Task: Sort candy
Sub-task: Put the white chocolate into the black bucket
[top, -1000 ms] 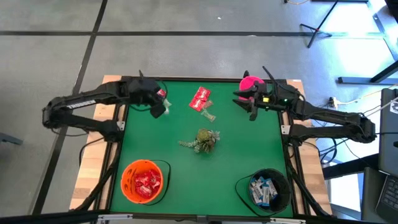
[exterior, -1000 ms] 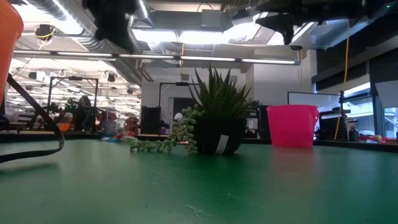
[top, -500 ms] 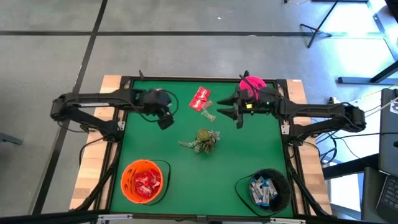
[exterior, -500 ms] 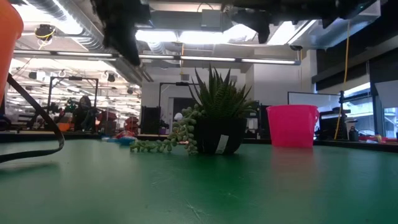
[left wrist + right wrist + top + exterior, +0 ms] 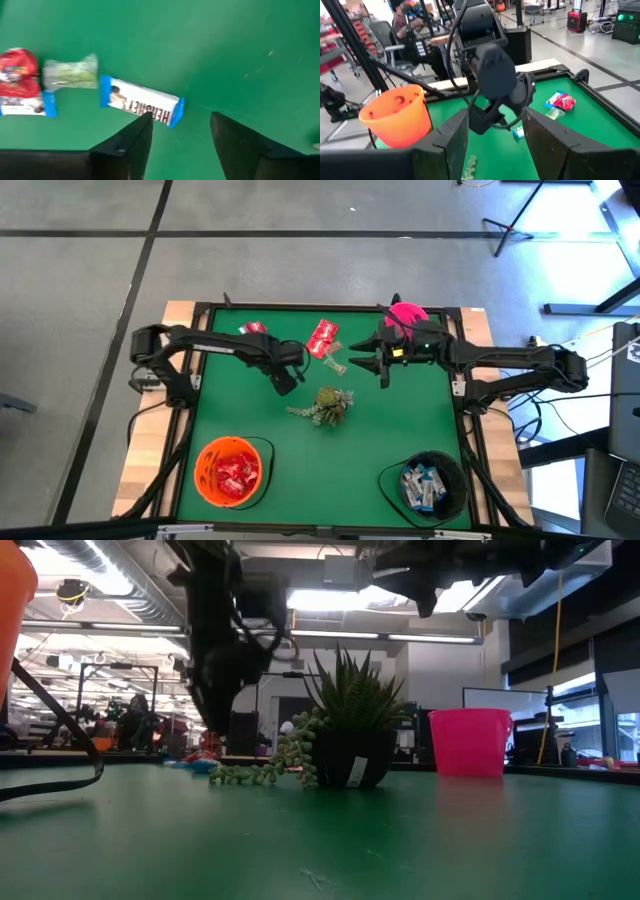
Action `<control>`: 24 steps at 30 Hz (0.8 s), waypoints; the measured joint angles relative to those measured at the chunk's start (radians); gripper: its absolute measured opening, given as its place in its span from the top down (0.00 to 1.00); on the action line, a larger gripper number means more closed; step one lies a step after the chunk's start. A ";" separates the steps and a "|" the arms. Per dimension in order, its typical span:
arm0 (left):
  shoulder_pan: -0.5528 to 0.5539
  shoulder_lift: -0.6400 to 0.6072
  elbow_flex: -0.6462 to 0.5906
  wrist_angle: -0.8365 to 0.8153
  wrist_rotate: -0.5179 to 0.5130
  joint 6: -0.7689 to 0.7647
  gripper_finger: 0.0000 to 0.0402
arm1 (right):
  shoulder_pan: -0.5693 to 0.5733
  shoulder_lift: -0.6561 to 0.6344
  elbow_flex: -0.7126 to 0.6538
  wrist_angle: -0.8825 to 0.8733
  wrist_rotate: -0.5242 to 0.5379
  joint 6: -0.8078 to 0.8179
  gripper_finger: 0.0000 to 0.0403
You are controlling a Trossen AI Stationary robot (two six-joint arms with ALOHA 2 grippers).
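Now the left tool (image 5: 180,142) has swung inward from the bench's (image 5: 390,430) far-left edge, jaws parted and empty over a white-and-blue candy bar (image 5: 141,101); pickup looks imminent. The right tool (image 5: 381,365) hovers open beside the pink cup (image 5: 405,314).

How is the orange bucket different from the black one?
The round orange plastic bucket sits at the table's near left corner and holds shiny red candy packets. The round black bucket sits at the near right corner and holds white-and-blue candy packets. Both stand upright, open-topped, on the green table.
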 joint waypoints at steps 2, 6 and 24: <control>-0.012 0.045 0.000 -0.002 -0.001 0.024 0.51 | 0.000 0.000 0.000 -0.009 0.000 -0.011 0.54; -0.023 0.110 0.000 -0.004 -0.019 0.025 0.49 | 0.000 0.000 0.000 -0.022 0.000 -0.012 0.54; -0.021 0.144 0.000 -0.009 -0.056 0.001 0.72 | 0.000 0.000 0.000 -0.027 0.000 -0.012 0.54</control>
